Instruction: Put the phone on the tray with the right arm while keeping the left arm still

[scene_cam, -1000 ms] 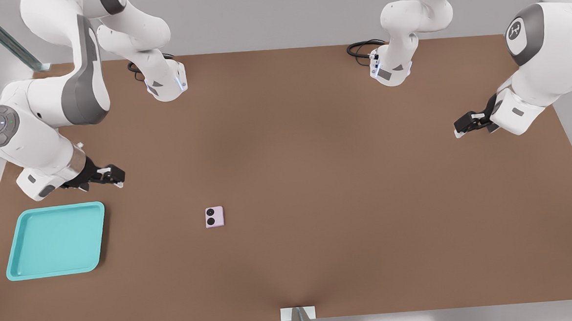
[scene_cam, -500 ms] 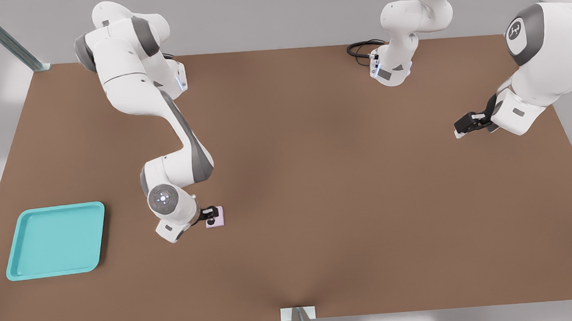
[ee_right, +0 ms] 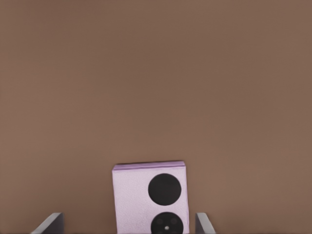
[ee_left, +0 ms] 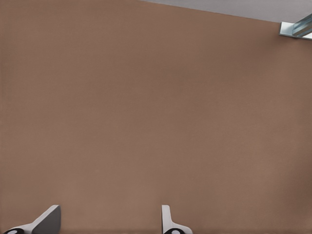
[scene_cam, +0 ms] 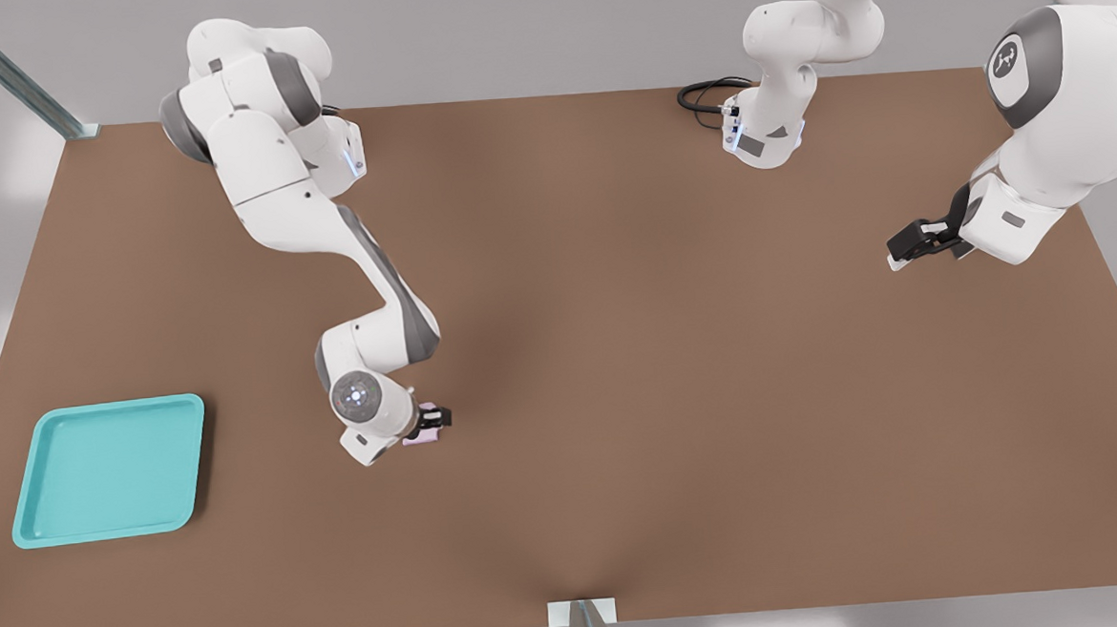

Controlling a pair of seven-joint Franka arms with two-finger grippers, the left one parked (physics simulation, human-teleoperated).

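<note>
Tool (scene_cam: 433,419) low over the phone (ee_right: 150,197), fingers (ee_right: 49,223) spread either side; tray (scene_cam: 34,528) well apart.

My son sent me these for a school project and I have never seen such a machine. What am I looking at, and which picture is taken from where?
These are computer-rendered pictures of two white robot arms at a brown table. The wide picture looks down on the whole scene. The other two come from small cameras on the arms' wrists.

The right arm does the work. Its gripper is down at a small pink-lilac phone lying flat on the table. In that arm's wrist picture the two fingers stand either side of the phone, apart from it, so nothing is held yet.

A turquoise tray sits near the front view's left edge; it has nothing in it. The phone is meant to go there.
</note>
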